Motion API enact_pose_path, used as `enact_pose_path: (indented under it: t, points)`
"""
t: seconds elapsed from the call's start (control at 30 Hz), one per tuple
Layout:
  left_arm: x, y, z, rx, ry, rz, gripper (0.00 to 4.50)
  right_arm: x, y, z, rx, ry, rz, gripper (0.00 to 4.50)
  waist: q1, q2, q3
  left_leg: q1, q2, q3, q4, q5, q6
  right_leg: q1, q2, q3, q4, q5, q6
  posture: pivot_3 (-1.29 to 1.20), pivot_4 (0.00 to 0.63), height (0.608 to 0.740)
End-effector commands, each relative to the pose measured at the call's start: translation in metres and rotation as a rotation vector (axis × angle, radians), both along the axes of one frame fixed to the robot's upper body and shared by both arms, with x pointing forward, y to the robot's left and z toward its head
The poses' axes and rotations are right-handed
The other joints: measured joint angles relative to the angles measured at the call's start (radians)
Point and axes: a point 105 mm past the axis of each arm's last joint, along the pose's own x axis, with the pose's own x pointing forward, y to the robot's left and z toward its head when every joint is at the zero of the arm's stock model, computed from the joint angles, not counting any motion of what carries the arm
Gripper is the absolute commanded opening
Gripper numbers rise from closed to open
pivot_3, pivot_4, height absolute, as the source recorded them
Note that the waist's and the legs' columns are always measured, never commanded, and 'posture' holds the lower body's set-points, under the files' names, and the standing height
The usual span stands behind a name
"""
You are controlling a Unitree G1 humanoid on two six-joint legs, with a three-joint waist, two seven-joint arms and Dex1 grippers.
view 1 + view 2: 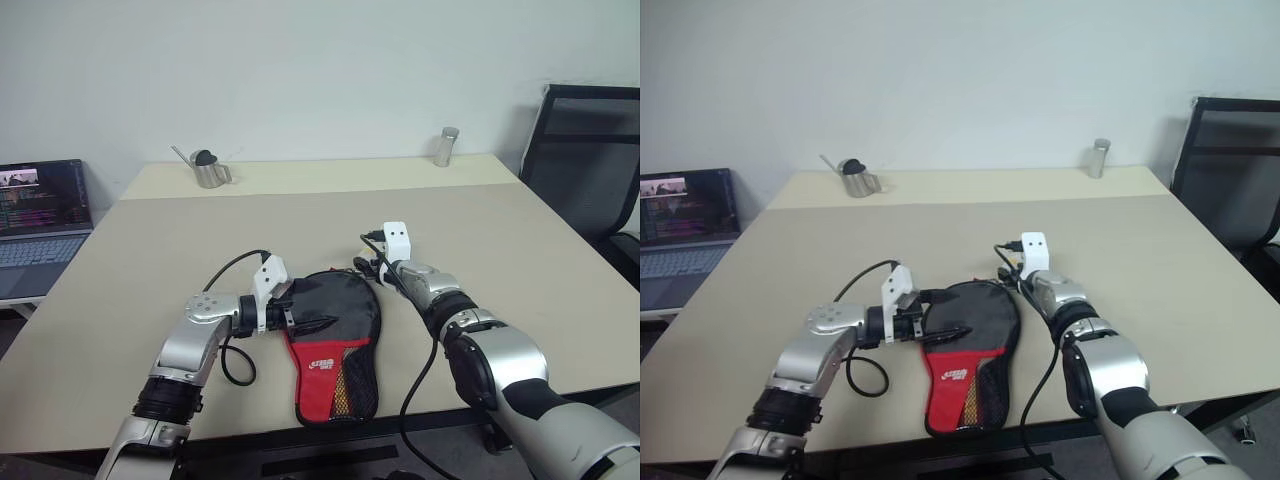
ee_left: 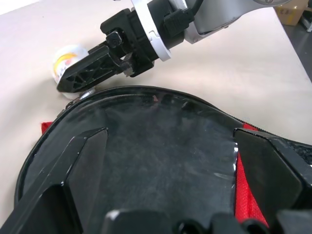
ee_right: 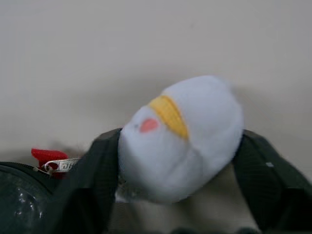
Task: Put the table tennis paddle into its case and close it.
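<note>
The beige surface (image 1: pixel 520 250) carries everything, with a laptop (image 1: pixel 40 215) off its left edge, a small metal watering can (image 1: pixel 208 168) and a metal cylinder (image 1: pixel 446 146) at the far side. Near the front edge lies the case (image 1: pixel 335 345), black at its round end and red toward the narrow end; whether the table tennis paddle is already inside cannot be told from here.

The left gripper (image 1: pixel 940 315) rests over the round end with its jaws wide apart, holding nothing. The right gripper (image 2: pixel 80 75) sits at the far rim of the case, its jaws on either side of a small white plush charm with a yellow band (image 3: pixel 183 139), partly drawn in; whether they press it is unclear.

Just beside the charm is the silver zipper pull (image 3: pixel 61 165) on its red tab. The step in hand looks like the closing; next, the right jaws likely need to close on the charm and draw the zipper by it while the left steadies the case.
</note>
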Motion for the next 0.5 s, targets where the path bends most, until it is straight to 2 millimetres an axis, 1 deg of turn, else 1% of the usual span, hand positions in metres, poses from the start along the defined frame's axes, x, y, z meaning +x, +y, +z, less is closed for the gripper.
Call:
enact_pose_path:
  t: [0.03,0.13,0.2,0.27,0.37,0.5]
  points:
    - [0.000,-0.011,0.017,-0.004,-0.062,-0.046,4.50,0.004,0.004,0.016,0.001,-0.057,0.003,2.10,0.000,0.000,0.000,0.000,0.000,0.000,0.000,0.000,0.000,0.000,0.000,0.000,0.000,0.000,0.000,0.00,0.150,0.740]
    - [0.004,-0.017,0.013,0.019,-0.061,-0.074,4.50,0.004,0.005,0.015,0.002,-0.055,0.002,1.10,0.001,0.000,0.000,0.000,0.000,0.000,0.000,0.000,0.000,0.000,0.000,0.000,0.000,0.000,0.000,0.00,0.150,0.740]
    - [0.005,-0.019,0.005,0.038,-0.047,-0.096,4.50,0.003,0.006,0.014,0.000,-0.055,0.005,0.61,0.000,0.000,0.000,0.000,0.000,0.000,0.000,0.000,0.000,0.000,0.000,0.000,0.000,0.000,0.001,0.00,0.150,0.740]
    - [0.003,-0.020,-0.007,0.066,-0.023,-0.128,4.50,0.003,0.008,0.015,0.000,-0.057,0.008,0.27,0.000,0.000,0.000,0.001,0.000,0.001,0.000,0.000,0.000,0.000,0.000,0.001,0.000,0.000,0.001,0.00,0.150,0.740]
    - [0.000,-0.015,-0.027,0.097,0.036,-0.156,4.50,0.004,0.009,0.020,0.013,-0.067,0.011,0.19,0.000,0.000,0.000,0.001,0.000,0.001,0.000,0.000,0.000,0.000,0.000,0.000,0.000,0.000,0.001,0.00,0.150,0.740]
    - [-0.002,-0.009,-0.047,0.146,0.068,-0.177,4.50,0.004,0.011,0.024,0.016,-0.083,0.029,0.19,0.000,0.000,0.000,0.001,0.000,0.000,0.000,0.000,0.000,0.000,0.000,0.000,0.001,0.000,0.001,0.00,0.150,0.740]
